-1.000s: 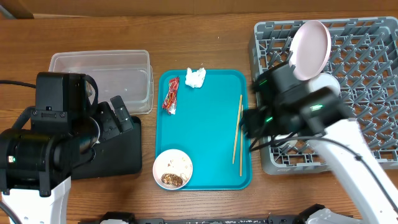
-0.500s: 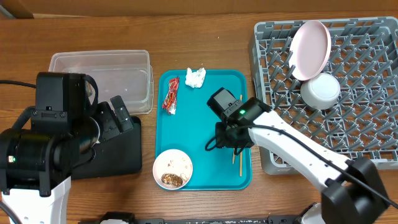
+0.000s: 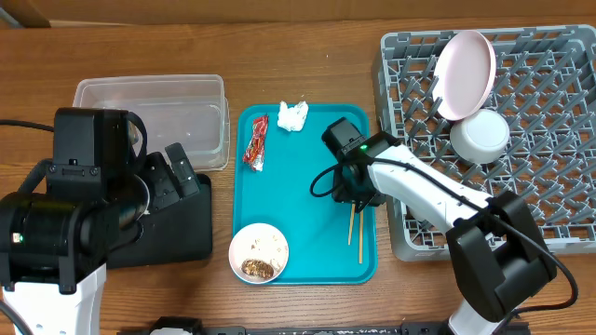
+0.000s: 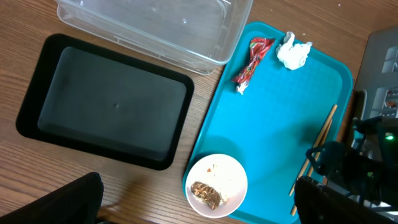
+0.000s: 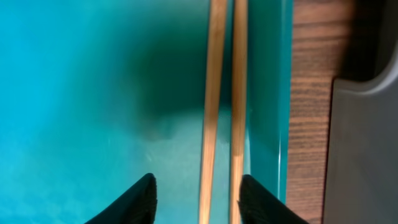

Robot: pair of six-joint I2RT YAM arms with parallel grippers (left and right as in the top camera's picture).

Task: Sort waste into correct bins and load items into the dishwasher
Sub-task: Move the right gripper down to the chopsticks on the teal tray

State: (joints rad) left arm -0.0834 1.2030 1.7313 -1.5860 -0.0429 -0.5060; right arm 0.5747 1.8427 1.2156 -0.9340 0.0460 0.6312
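Observation:
Two wooden chopsticks (image 5: 214,93) lie side by side along the right edge of the teal tray (image 3: 307,195). My right gripper (image 5: 199,202) hangs low over them, its jaws apart and straddling both sticks; the right fingertip (image 5: 261,199) is close against the outer stick. On the same tray lie a red wrapper (image 3: 256,142), a white tissue (image 3: 292,115) and a small bowl (image 3: 259,252) with brown food scraps. A pink plate (image 3: 466,74) and a white bowl (image 3: 480,135) stand in the grey rack (image 3: 549,186). My left gripper (image 4: 199,208) is open high above the black tray.
A clear tub (image 3: 154,116) stands at the back left, with a black tray (image 3: 177,233) in front of it, partly under my left arm. The rack's left wall stands just right of the teal tray's rim, a strip of wooden table between them.
My right arm has swung from the rack's front left corner onto the teal tray and come down over the chopsticks, its jaws narrowing. The left arm has not moved.

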